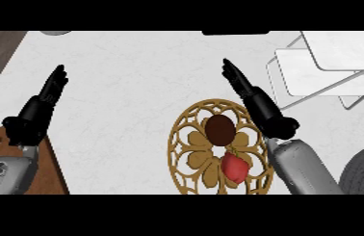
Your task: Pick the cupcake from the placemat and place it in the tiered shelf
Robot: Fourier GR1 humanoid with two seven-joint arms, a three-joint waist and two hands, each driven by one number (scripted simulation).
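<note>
1. While the left hand (41, 105) rests at the left edge, fingers straight, nothing is held.
2. Brown cupcake (219, 128) sits on the gold placemat (186, 148), a red item (235, 167) just beside it.
3. Right hand (257, 102), fingers straight, stands between placemat and tiered shelf (316, 69).

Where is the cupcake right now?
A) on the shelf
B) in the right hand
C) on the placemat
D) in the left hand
C: the cupcake lies on the placemat, with the right hand open beside it and the left hand open and far off, neither holding anything.
</note>
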